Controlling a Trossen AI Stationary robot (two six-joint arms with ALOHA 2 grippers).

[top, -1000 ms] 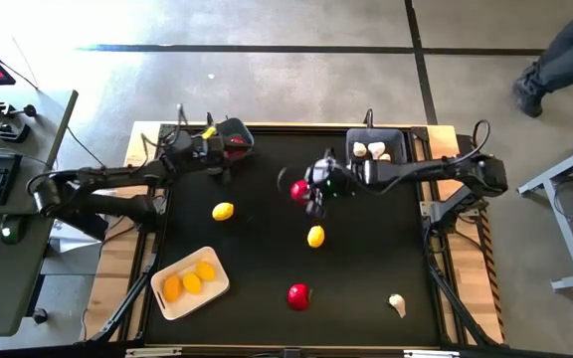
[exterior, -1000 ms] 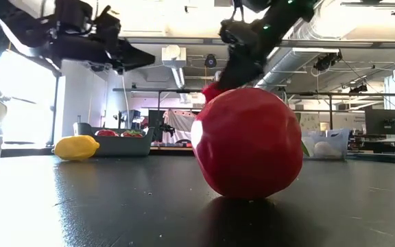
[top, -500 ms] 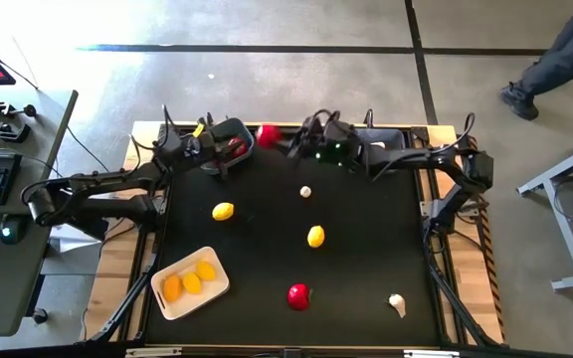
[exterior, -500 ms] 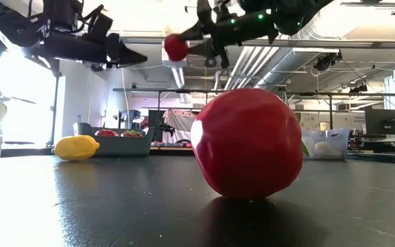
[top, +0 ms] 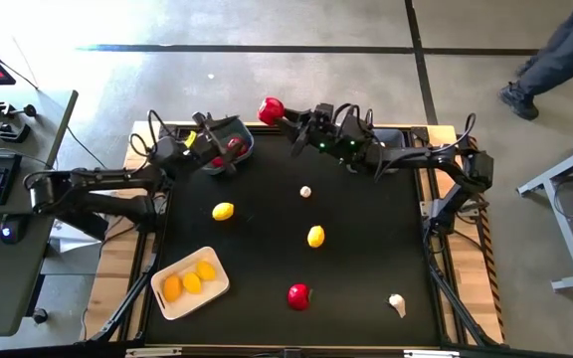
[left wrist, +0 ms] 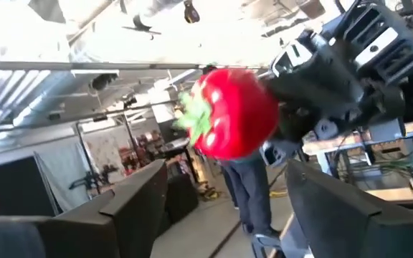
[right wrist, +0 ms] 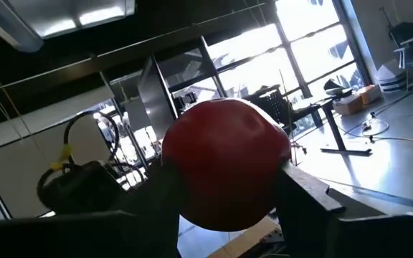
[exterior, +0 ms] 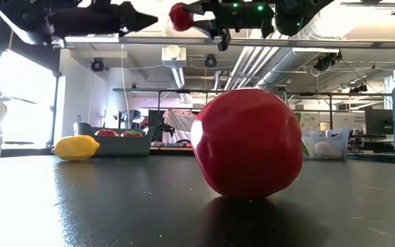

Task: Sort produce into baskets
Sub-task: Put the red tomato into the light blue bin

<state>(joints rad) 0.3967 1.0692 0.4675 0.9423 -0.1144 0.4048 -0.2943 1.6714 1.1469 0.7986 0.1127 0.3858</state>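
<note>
The right pincer (top: 285,116) grips a tomato (top: 271,109) in the air just beside the grey-blue bin (top: 237,130). The left pincer (top: 210,151) hovers over that bin, fingers parted wide.

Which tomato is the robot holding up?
Look at the far edge of the black table, beside the rounded grey-blue bin. The right end effector holds one red tomato up there. The other loose tomato lies on the table's near side.
</note>
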